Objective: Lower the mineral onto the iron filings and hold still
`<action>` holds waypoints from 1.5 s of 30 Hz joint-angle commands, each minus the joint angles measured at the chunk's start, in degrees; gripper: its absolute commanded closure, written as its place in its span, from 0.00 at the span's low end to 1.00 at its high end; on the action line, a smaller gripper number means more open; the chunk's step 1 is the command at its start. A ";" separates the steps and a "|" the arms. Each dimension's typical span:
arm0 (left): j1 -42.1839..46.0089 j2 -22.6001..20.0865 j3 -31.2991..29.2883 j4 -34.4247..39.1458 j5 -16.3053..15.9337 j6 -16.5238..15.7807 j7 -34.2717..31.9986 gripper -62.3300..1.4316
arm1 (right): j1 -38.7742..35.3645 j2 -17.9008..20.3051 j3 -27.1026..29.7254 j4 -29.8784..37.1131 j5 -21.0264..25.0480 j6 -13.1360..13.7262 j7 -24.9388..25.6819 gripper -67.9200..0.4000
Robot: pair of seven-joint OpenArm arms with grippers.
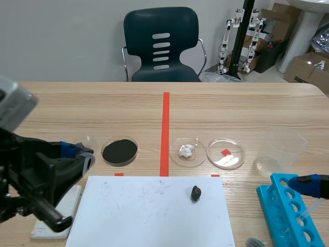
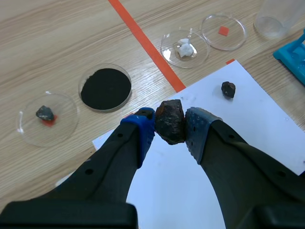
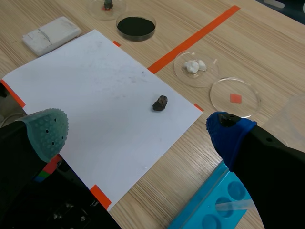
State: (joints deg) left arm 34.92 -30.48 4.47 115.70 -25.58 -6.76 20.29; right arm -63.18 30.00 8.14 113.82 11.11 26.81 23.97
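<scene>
While the left hand [image 2: 171, 128] pinches the dark rock [image 2: 170, 119] across its middle between its blue pads [image 2: 143, 130], above the edge of the white sheet [image 2: 248, 109] and short of the dish of iron filings [image 2: 106, 88] on the worktop [image 2: 52, 43], the right hand [image 3: 138, 133] hangs wide open, holding nothing. Hard, rough and probably dense, the rock should neither crush nor slip easily, though its lumpy faces could let it twist. This 2-sided hold leaves the underside bare to meet the filings.

Bright even indoor light, soft faint shadows, glare on petri dish [image 1: 231, 160]
</scene>
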 commanded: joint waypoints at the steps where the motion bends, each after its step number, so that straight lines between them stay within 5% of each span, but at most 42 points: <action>1: -3.54 1.20 2.01 0.46 -0.37 3.21 2.27 0.77 | 0.31 -0.02 0.15 0.44 0.66 -0.02 0.81 0.11; 6: -13.11 5.03 8.68 -0.20 -0.33 17.66 14.14 0.77 | 0.31 -0.02 0.15 0.44 0.66 -0.02 0.81 0.11; 9: -19.02 7.48 11.98 -3.63 -0.33 20.68 18.97 0.77 | 0.31 -0.02 0.15 0.44 0.66 -0.02 0.81 0.11; 21: -41.27 18.49 16.13 -28.63 0.09 25.07 33.70 0.77 | 0.31 -0.02 0.15 0.44 0.66 -0.02 0.81 0.11; 35: -57.18 26.82 16.09 -53.51 2.91 27.23 32.87 0.77 | 0.31 -0.02 0.15 0.44 0.66 -0.02 0.81 0.11; 45: -61.64 29.29 16.09 -63.34 3.19 27.26 28.79 0.77 | 0.31 -0.02 0.15 0.44 0.66 -0.02 0.81 0.11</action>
State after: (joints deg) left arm -25.47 -1.54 20.93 51.29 -22.52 20.56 49.84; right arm -63.18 30.00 8.14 113.82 11.11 26.81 23.97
